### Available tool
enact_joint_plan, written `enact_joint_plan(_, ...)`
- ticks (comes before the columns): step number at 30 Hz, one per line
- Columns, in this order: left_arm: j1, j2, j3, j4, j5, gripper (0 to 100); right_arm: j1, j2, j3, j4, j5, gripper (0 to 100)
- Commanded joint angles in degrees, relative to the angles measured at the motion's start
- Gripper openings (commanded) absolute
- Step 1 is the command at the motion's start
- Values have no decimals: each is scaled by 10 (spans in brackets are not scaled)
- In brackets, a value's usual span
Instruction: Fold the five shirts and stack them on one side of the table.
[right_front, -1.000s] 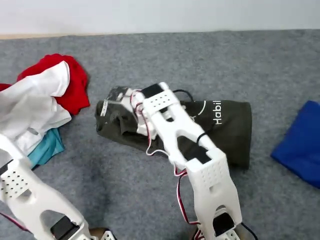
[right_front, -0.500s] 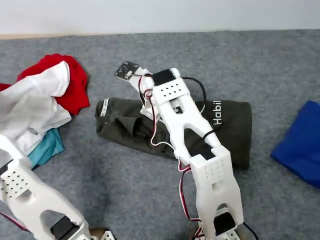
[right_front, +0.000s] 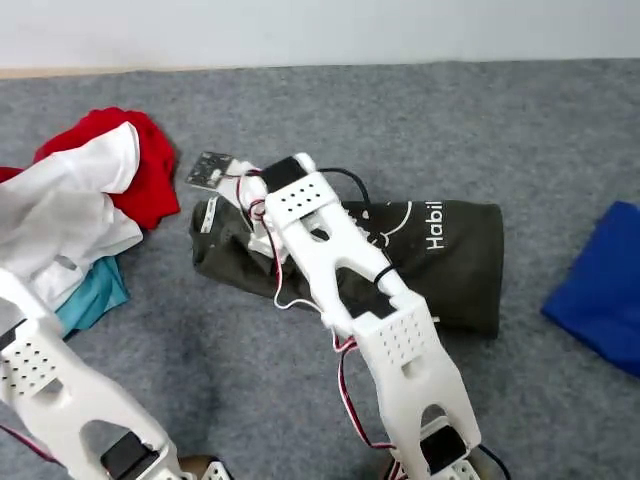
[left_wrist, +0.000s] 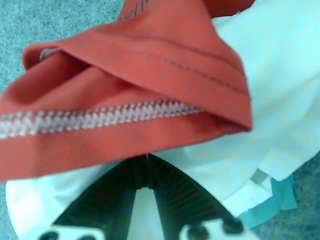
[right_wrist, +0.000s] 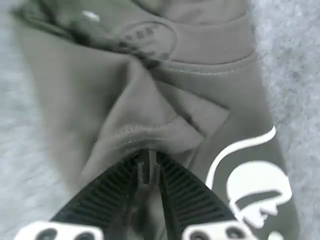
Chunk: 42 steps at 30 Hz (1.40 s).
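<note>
On the grey table (right_front: 400, 110) I see the olive shirt (right_front: 460, 270) lying rumpled at centre, a blue shirt (right_front: 605, 280) at the right edge, and the white shirt (right_front: 60, 215), red shirt (right_front: 150, 175) and teal shirt (right_front: 95, 290) heaped at left. My right gripper (right_wrist: 147, 162) pinches cloth near the olive shirt's collar. My left gripper (left_wrist: 147, 167) is closed at the edge of the red shirt.

Olive shirt (right_front: 450, 260), white print, ctr of counter: roughly folded, left end rumpled. Red shirt (right_front: 150, 170), white shirt (right_front: 70, 215), teal shirt (right_front: 95, 295): unfolded heap at left, white uppermost, teal beneath, near side. Blue shirt (right_front: 600, 290): right edge, apart.
</note>
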Motion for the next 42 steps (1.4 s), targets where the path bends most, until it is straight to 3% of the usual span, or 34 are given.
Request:
enact_joint_plan(1, 0, -4, -2, 12, -2, 6, 39, 7, -51, -58, 30, 26)
enact_joint_plan(9, 0, -4, -2, 12, -2, 6, 51, 13, -186, -10, 33, 26)
enact_joint_plan(20, 1, -4, -2, 12, -2, 6, -41, 15, -231, 192, 17, 25)
enact_joint_plan(25, 1, -4, -2, 12, -2, 6, -51, 44, -221, 179, -20, 25)
enact_joint_plan(28, 1, -4, -2, 12, -2, 6, -22, 91, -225, 150, -18, 25)
enact_joint_plan(35, 1, -4, 6, 12, -3, 6, 44, 136, -281, 29, 56, 25)
enact_joint_plan(42, 6, -8, 36, 11, -4, 6, 32, 136, -397, 88, 61, 25)
